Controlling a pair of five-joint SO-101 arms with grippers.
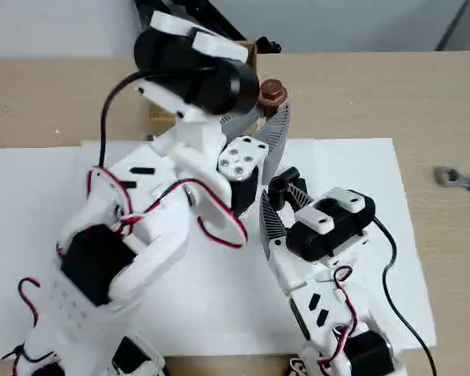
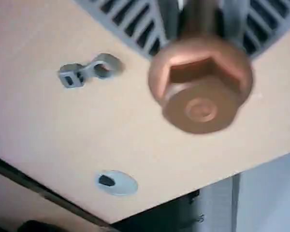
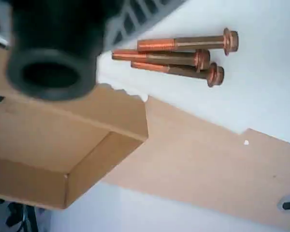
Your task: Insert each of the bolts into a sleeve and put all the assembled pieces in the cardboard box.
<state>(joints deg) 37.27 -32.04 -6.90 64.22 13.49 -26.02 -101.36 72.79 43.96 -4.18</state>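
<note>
Bolt (image 1: pixel 272 92), copper head showing, is clamped by its shank in the left pincer (image 1: pixel 268 110) at the upper middle of the high view, close to the cardboard box (image 3: pixel 104 162). The right pincer (image 1: pixel 283 197) is closed on a black sleeve (image 1: pixel 280 186) at the frame's centre, below the bolt and apart from it. Three more bolts (image 3: pixel 183 55) lie together on the white sheet (image 1: pixel 360 180) covering the worktop. Alignment is the likely trouble. If the shank meets the sleeve's rim off-axis, it may jam or twist the sleeve loose.
</note>
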